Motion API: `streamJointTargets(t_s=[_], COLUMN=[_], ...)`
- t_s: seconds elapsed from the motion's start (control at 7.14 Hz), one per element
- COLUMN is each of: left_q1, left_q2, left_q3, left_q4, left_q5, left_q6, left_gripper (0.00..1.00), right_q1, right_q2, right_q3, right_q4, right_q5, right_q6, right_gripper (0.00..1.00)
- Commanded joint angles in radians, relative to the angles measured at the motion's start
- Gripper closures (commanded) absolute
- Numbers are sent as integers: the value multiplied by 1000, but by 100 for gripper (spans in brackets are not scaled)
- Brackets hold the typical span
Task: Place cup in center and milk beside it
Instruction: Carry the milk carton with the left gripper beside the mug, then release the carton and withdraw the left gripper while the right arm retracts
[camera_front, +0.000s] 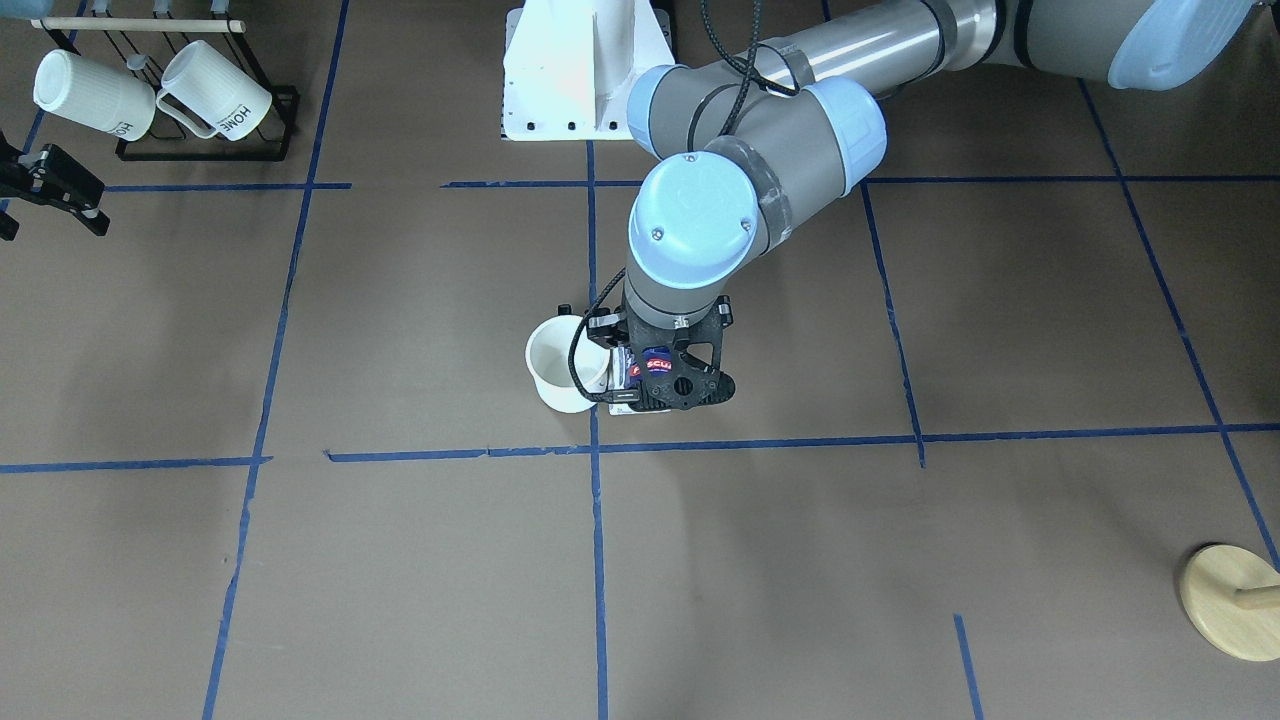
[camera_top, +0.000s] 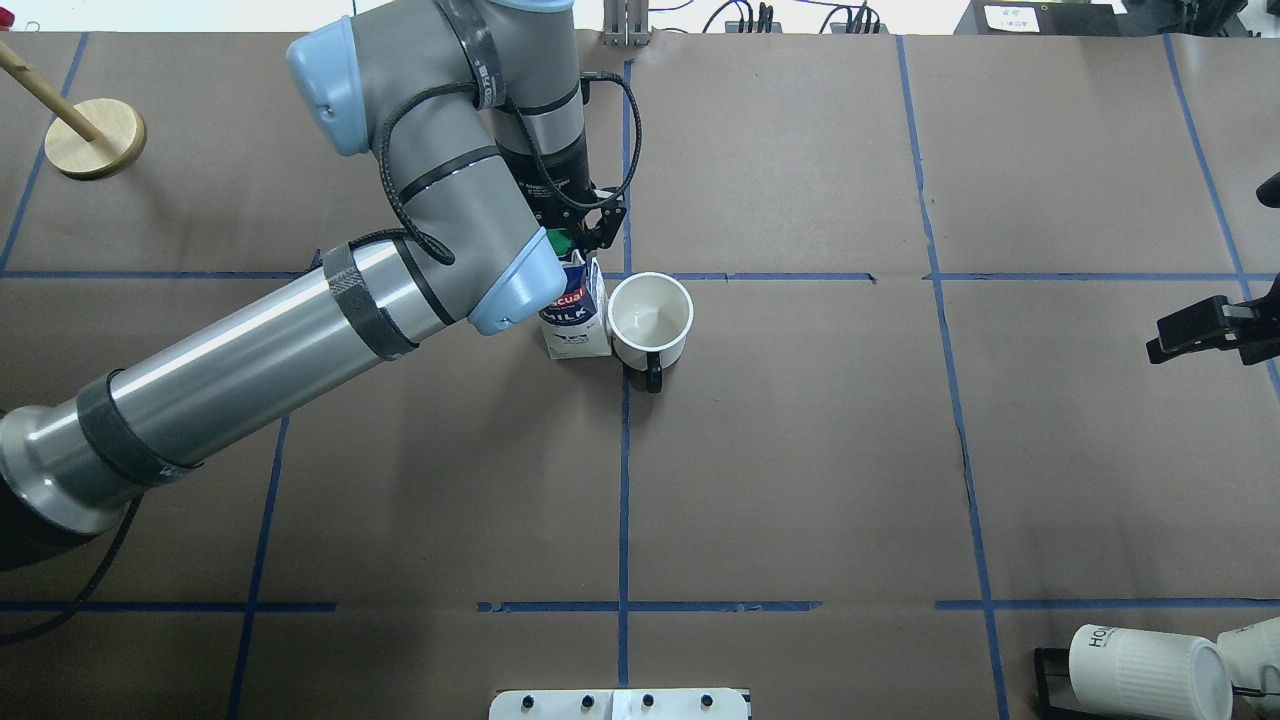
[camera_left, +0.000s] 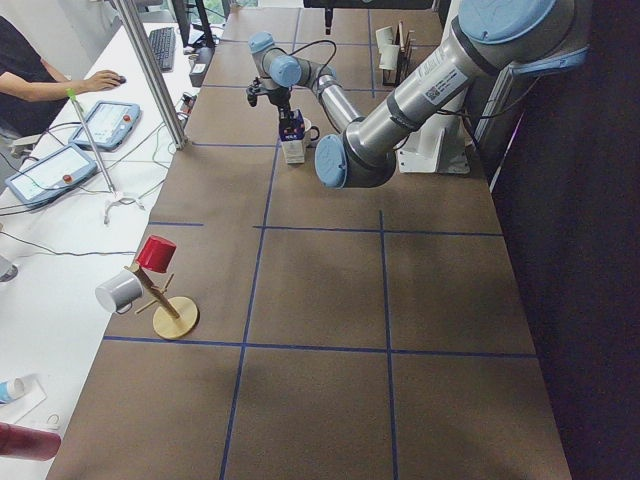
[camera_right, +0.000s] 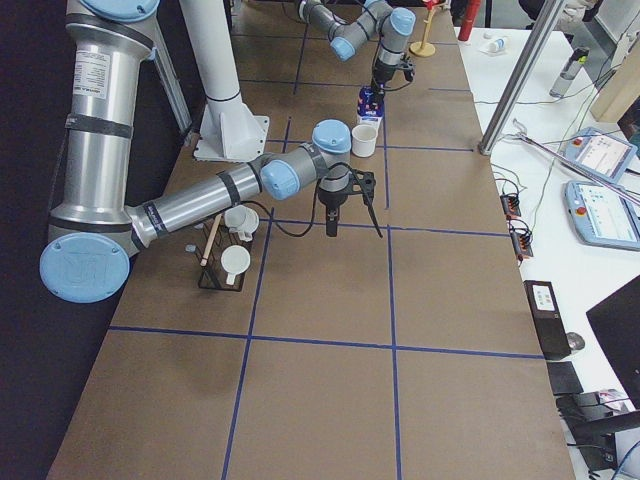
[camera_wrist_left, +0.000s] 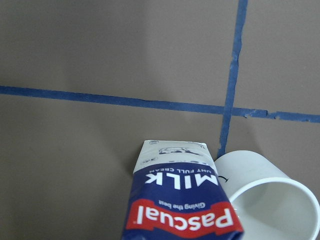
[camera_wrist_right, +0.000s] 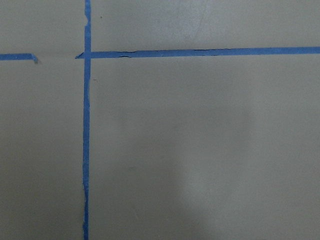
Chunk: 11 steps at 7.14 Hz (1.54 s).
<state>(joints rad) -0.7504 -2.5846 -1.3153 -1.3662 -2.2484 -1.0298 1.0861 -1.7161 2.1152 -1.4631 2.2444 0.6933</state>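
Overhead exterior view: milk carton (camera_top: 575, 318) is standing upright on the brown table (camera_top: 800, 450), just beside the white cup (camera_top: 650, 318), both sitting by the blue tape crossing (camera_top: 625, 277). The left gripper (camera_top: 583, 232) is releasing the carton's top from above, fingers opening. The right gripper (camera_right: 354, 222) is hovering well apart, fingers spread wide.

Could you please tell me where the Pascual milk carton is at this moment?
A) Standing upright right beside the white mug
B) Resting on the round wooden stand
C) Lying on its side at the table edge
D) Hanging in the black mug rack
A: the Pascual milk carton stands upright directly next to the white mug, by the blue tape crossing, with the left gripper at its top.
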Motion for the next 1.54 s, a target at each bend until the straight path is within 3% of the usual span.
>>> streamJointTargets(t_s=[0.0,0.14,0.28,0.42,0.56,0.84,1.12,1.4], left_q1=[0,-9,-45,-88,-165,-292,-439,-628], left_q2=[0,13,114,270,409,577,751,872], left_q3=[-12,-88,-260,-468,-615,-668,-662,-569], left_q4=[-11,2,19,18,16,18,19,18], left_q5=[12,15,12,12,-3,-84,-85,-80], left_q6=[-4,-6,-4,14,96,309,634,1022], left_gripper=[0,0,0,0,0,0,0,0], right_q1=[0,0,3,47,105,155,248,370], right_q2=[3,3,0,-8,-20,-40,-53,-47], right_q3=[-7,-9,-9,-17,-42,-58,-89,-148], right_q4=[1,1,1,-6,-13,-14,-17,-99], right_q5=[-2,0,3,6,9,32,34,34], right_q6=[0,-11,-29,-122,-218,-274,-387,-632], right_gripper=[0,0,0,0,0,0,0,0])
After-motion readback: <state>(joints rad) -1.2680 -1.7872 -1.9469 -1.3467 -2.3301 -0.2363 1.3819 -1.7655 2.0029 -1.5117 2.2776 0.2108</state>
